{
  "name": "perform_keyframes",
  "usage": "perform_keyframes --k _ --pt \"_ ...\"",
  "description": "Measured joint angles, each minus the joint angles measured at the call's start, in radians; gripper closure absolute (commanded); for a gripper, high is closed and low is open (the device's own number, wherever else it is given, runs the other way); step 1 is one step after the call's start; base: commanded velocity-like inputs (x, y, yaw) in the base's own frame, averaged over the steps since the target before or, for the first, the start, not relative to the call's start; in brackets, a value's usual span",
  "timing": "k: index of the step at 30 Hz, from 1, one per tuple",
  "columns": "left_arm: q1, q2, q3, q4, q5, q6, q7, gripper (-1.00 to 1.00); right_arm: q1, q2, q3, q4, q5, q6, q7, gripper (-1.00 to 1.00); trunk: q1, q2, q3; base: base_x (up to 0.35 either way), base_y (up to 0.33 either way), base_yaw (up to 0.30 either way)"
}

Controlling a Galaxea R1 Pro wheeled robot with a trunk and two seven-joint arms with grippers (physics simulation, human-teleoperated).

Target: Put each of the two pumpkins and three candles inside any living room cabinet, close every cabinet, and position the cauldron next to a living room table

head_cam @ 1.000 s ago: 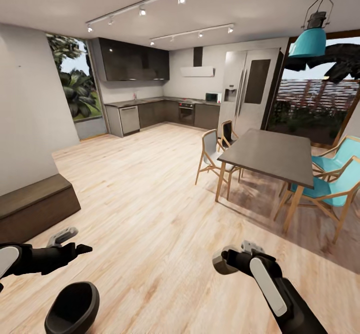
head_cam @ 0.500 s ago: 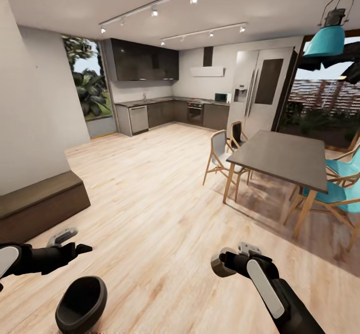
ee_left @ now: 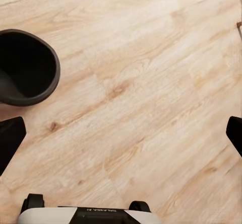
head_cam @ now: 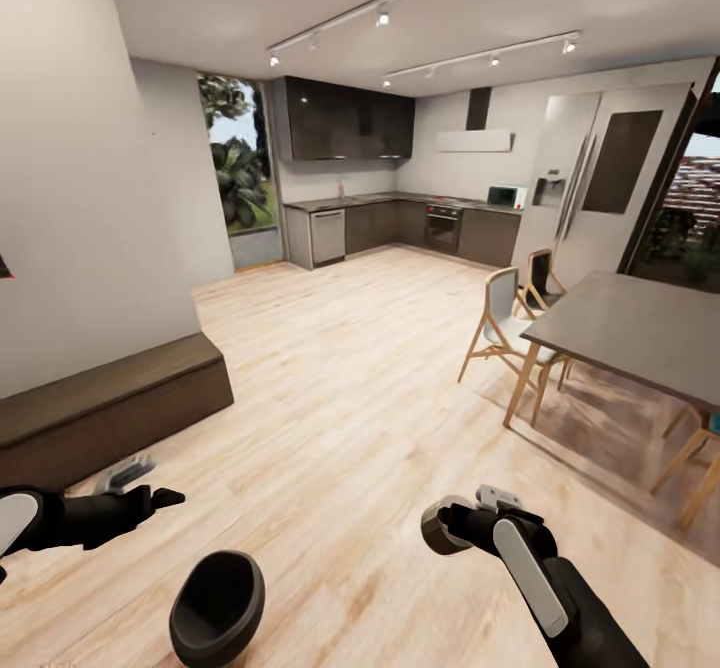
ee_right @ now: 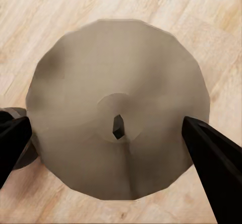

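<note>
One candle (ee_right: 118, 110), cream-white with a small dark wick at the centre of its top, sits clamped between the two black fingers of the right claw (head_cam: 450, 526), held above the plank floor (head_cam: 360, 398) in front of the robot. The cauldron (head_cam: 217, 608), matte black and wide-mouthed, stands on the floor low between the two arms, nearer the left one; from the left wrist camera its open mouth (ee_left: 25, 67) shows off to one side of the fingers, not between them. The left claw (head_cam: 150, 483) is spread wide and grips nothing, bare boards lying between its fingertips. Just beyond that arm, against the pale wall on the robot's left, runs the long low dark-brown cabinet (head_cam: 105, 413), its front closed as far as it can be seen. Across the room to the right stands a grey-topped dining table (head_cam: 640, 333) on wooden legs, with a wooden chair (head_cam: 497, 333) drawn up at its near corner. Farther back are the dark kitchen cupboards (head_cam: 345, 123), a built-in oven (head_cam: 443, 228) and a tall refrigerator (head_cam: 600, 183).
</note>
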Motion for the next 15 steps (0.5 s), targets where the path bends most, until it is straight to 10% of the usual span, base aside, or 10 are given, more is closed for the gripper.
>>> perform_keyframes --k 15 --pt "0.0 0.0 0.001 0.001 0.0 -0.002 0.001 -1.0 0.0 0.001 0.0 0.0 -0.001 0.0 -0.001 1.0 0.0 0.0 -0.008 0.021 0.206 0.283"
